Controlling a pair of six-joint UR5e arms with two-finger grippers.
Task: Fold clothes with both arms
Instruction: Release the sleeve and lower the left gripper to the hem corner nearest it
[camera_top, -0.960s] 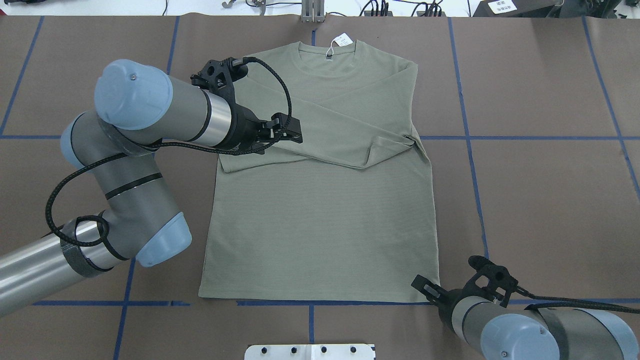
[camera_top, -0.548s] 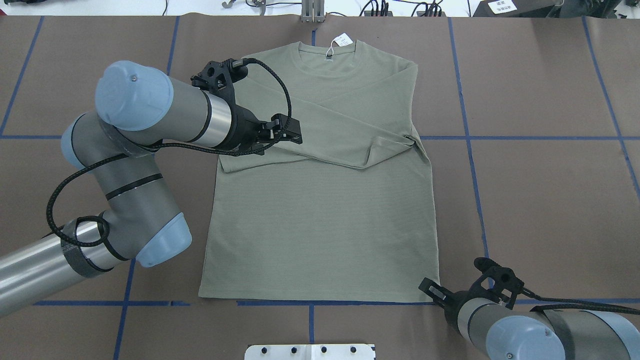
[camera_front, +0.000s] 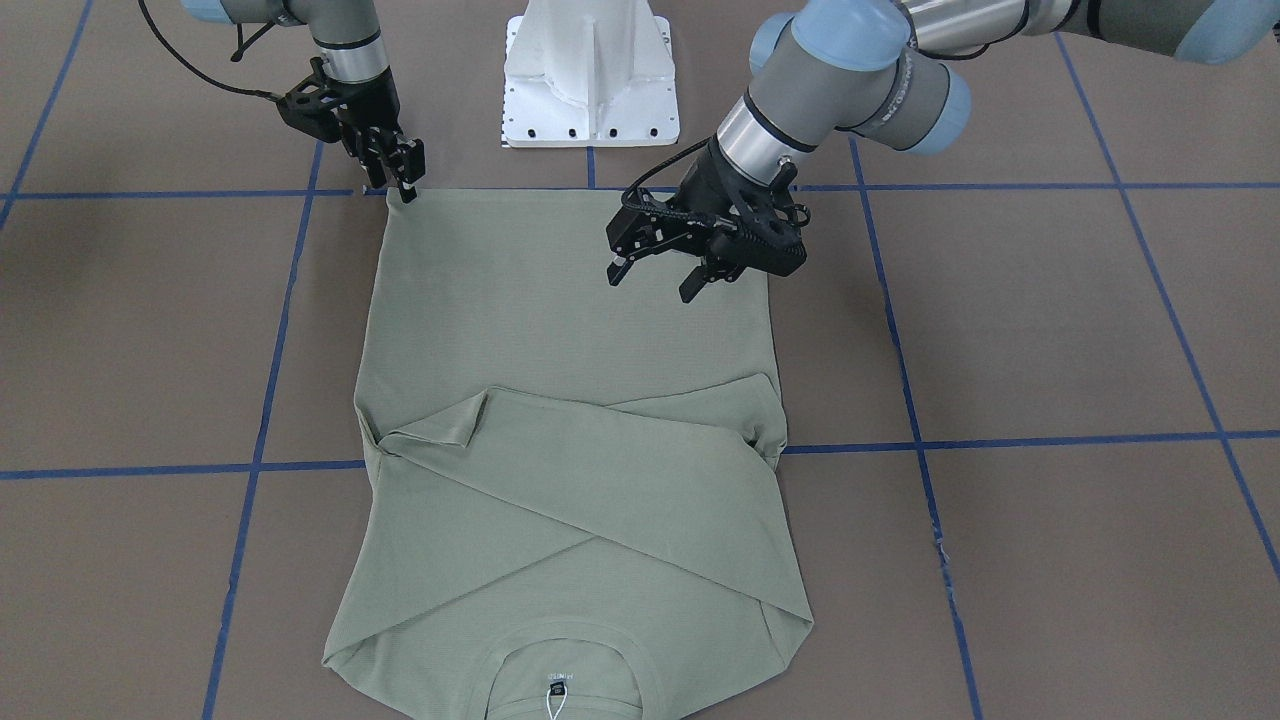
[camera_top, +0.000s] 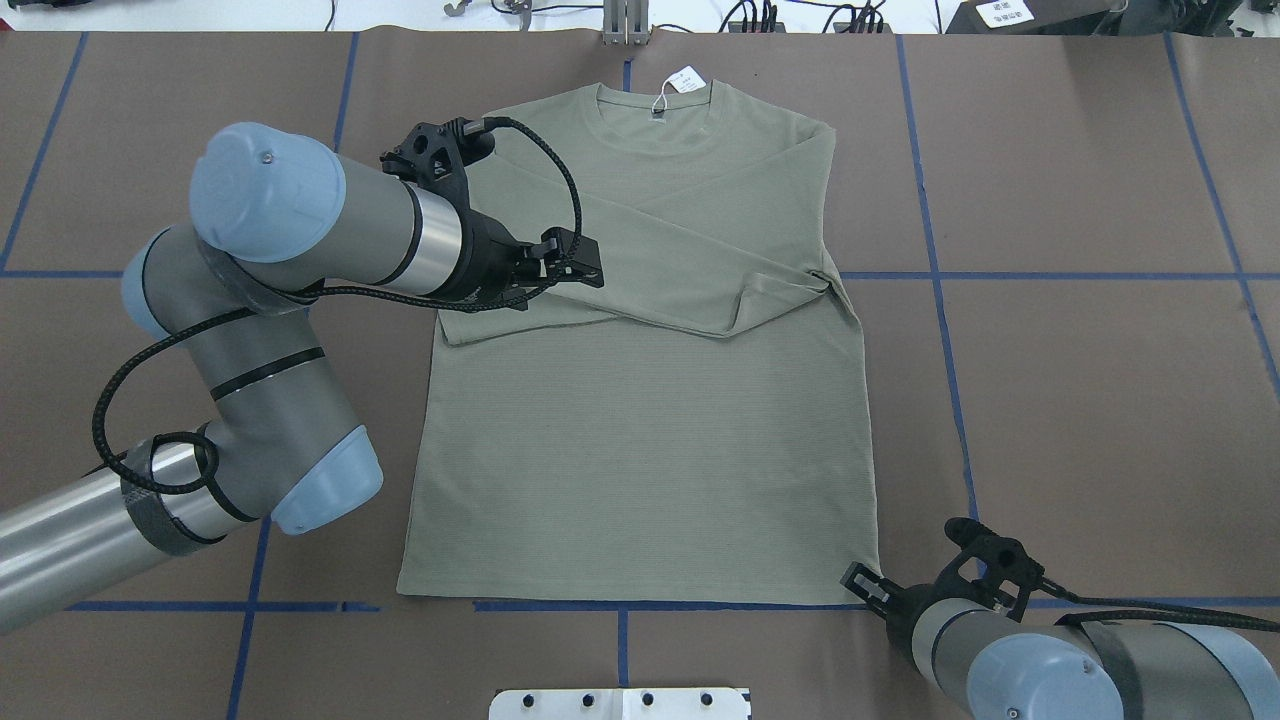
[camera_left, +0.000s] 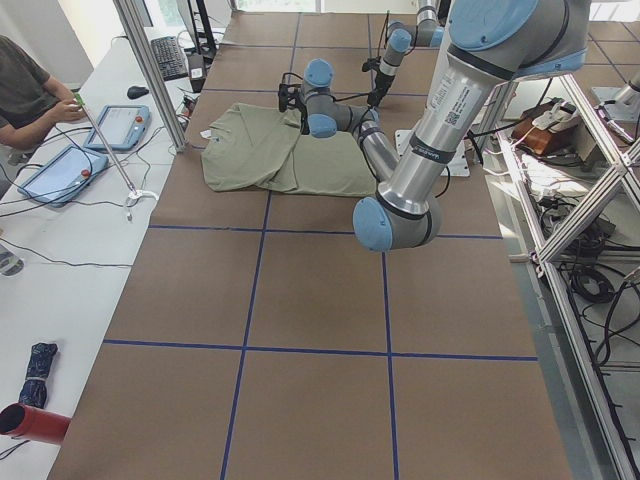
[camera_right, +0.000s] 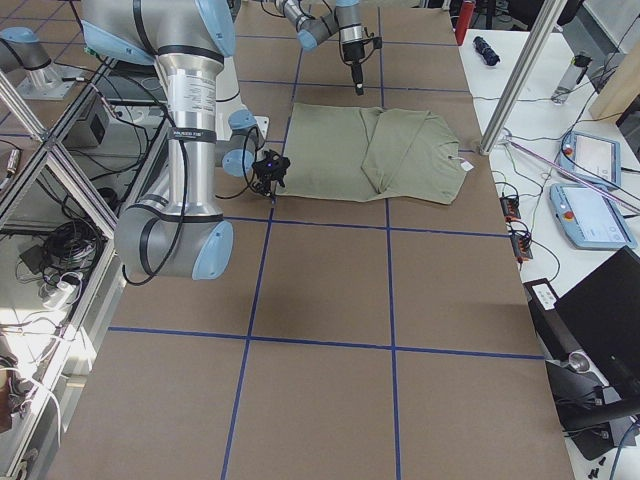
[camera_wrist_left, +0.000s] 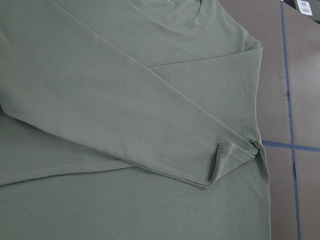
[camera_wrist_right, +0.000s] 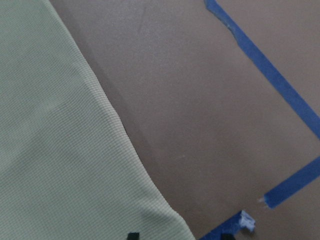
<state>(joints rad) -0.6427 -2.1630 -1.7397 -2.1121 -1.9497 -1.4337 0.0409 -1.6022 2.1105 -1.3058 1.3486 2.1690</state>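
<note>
The sage-green shirt (camera_top: 640, 450) lies flat on the brown table, neck away from me, with both sleeves folded across the chest and a white hang tag (camera_top: 685, 80) at the collar. My left gripper (camera_front: 652, 284) is open and empty, hovering above the shirt's left side near the folded sleeves (camera_wrist_left: 125, 115). My right gripper (camera_front: 403, 180) is low at the hem's right corner (camera_wrist_right: 55, 150). Its fingertips show apart at the bottom of the right wrist view, one over the cloth edge, holding nothing that I can see.
The white base block (camera_front: 590, 70) stands just behind the hem. Blue tape lines (camera_top: 940, 275) cross the brown mat. A seated person (camera_left: 25, 95) and tablets are at the side bench beyond the table's far edge.
My right gripper has shifted slightly right and back toward the hem corner and sunk lower. My left arm has barely moved. The shirt lies the same.
</note>
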